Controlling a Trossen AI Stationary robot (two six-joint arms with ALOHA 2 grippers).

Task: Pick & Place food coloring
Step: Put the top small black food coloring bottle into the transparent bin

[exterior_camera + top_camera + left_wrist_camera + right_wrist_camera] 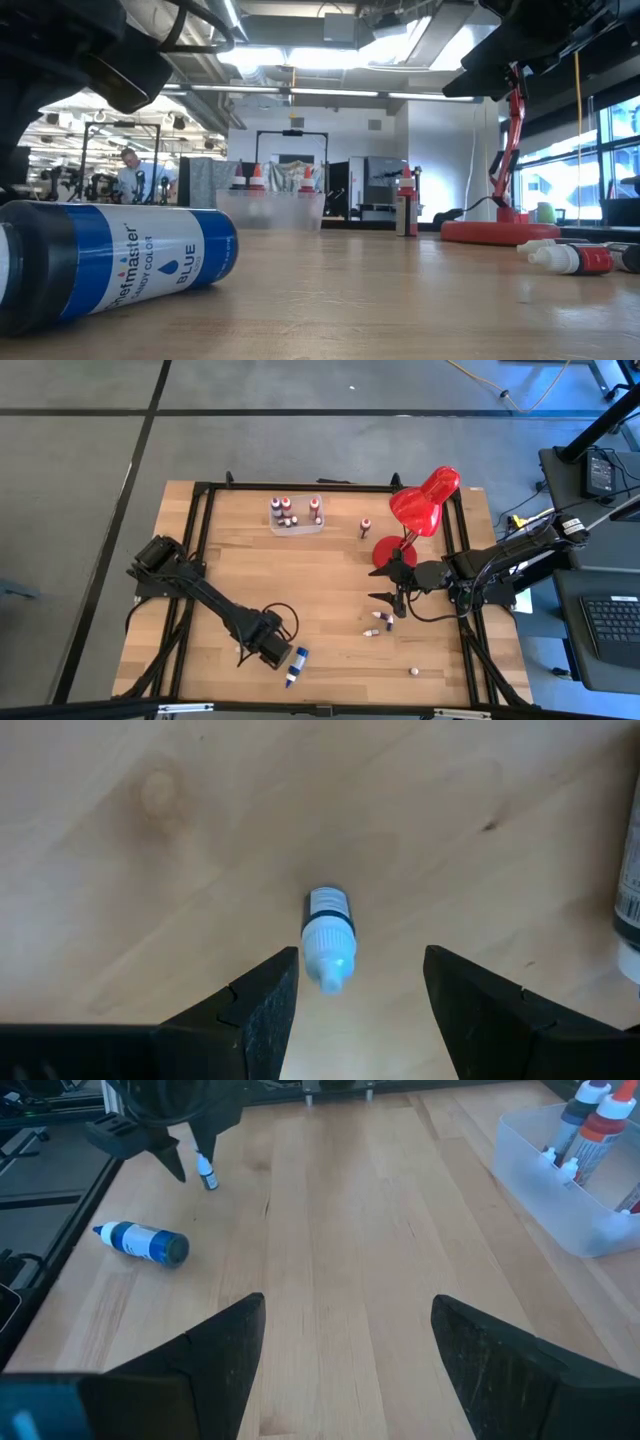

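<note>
My left gripper [360,995] hangs low over the near edge of the wooden table [330,575], far across it from the red desk lamp [420,510]. Its fingers [262,1010] are spread, and between them, touching neither, lies a small food coloring bottle [328,935] on its side with its white cap pointing back toward my wrist. From the right wrist view that same little bottle [207,1172] shows just under the left gripper's tips [185,1155]. The long blue bottle [296,665] lies flat on the wood just beside my left gripper, on the side toward the lamp; its label reads BLUE in the low view [110,260].

My right gripper [392,585] hovers just beside the lamp's round red base [392,552], on the near-edge side of it, with its fingers [200,1365] spread wide and holding nothing. Three small bottles [378,622] lie on the table just past that gripper, farther from the lamp, and another tiny one [414,672] lies near the table's front edge. One dark red bottle [365,526] stands upright near the lamp's base, toward the clear plastic box [296,515]. That box sits well apart from the lamp along the far edge and holds several upright bottles with white caps [283,510].
</note>
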